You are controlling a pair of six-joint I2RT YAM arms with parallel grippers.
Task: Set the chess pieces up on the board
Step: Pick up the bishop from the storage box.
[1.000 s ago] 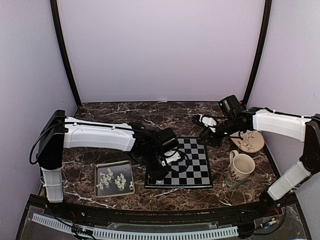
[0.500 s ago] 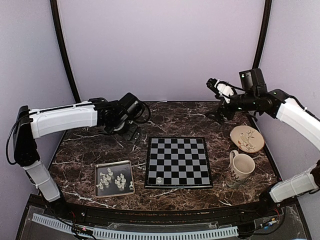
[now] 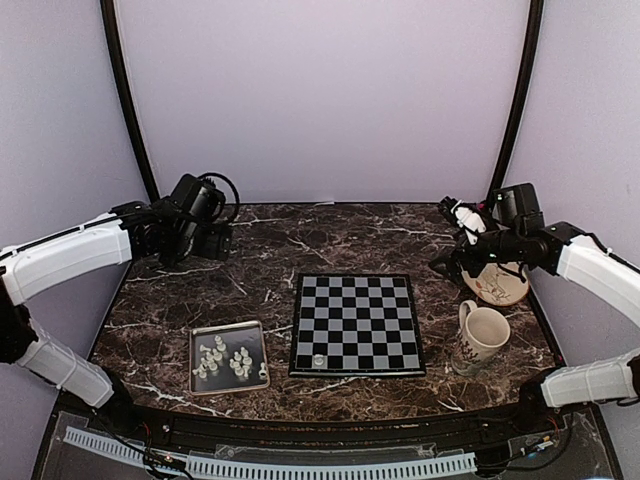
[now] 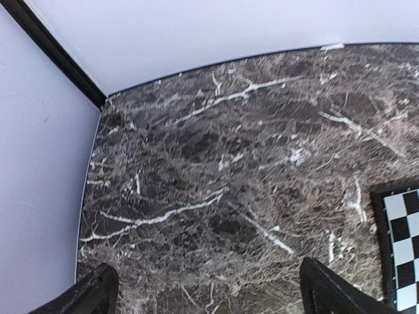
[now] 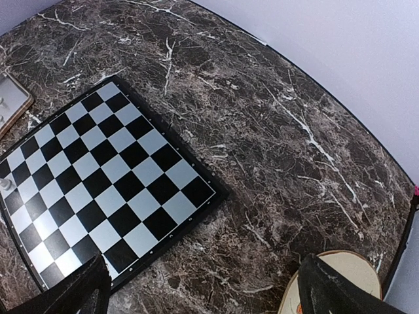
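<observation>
The board (image 3: pixel 356 323) lies flat in the middle of the table. One whitish chess piece (image 3: pixel 319 359) stands on it near its front left corner and also shows in the right wrist view (image 5: pixel 5 185). Several more chess pieces (image 3: pixel 225 360) lie in the metal tray (image 3: pixel 200 338) to the left of the board. My left gripper (image 3: pixel 214 242) hangs open over bare marble at the back left, with nothing between its fingers (image 4: pixel 209 291). My right gripper (image 3: pixel 447 266) is open and empty (image 5: pixel 206 284) above the marble just off the board's far right corner (image 5: pixel 196 190).
A cream mug (image 3: pixel 481 335) stands right of the board. A patterned plate (image 3: pixel 495 280) lies behind it, under my right arm, with its rim by my right finger (image 5: pixel 340 278). Purple walls close in the table at the back and sides.
My left gripper opened, left a piece on the board's front left, and withdrew to the back left. My right gripper opened and moved from the board's far right corner toward the plate.
</observation>
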